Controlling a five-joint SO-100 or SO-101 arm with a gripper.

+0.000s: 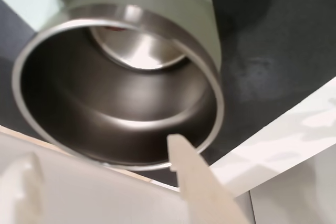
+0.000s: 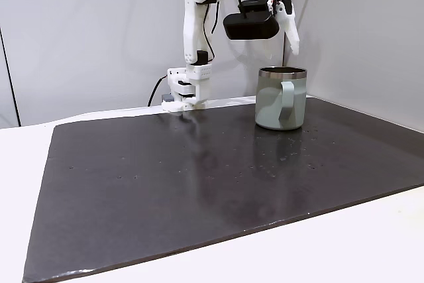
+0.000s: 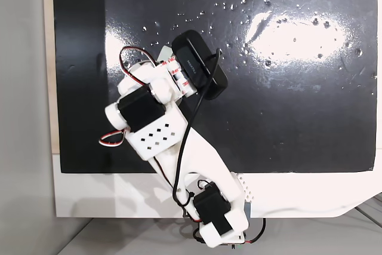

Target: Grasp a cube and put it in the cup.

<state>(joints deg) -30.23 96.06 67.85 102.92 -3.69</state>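
The cup point(image 2: 281, 97), pale sage green with a steel rim and a side handle, stands upright at the back right of the dark mat. In the wrist view I look straight down into its steel mouth point(image 1: 118, 93). A thin reddish sliver point(image 1: 114, 26), which looks like the cube, shows at the far edge of the cup's bottom, mostly hidden by the inner wall. My gripper point(image 1: 100, 148) hangs just above the rim, open, with nothing between its white fingers point(image 1: 185, 162). In a fixed view the gripper point(image 2: 286, 31) is directly over the cup.
The black mat point(image 2: 199, 170) covers most of the white table. The arm's base point(image 2: 187, 91) stands at the mat's back edge, left of the cup. A grey wall rises close behind and to the right. From above, the arm and its black camera point(image 3: 200, 64) reach in over the mat.
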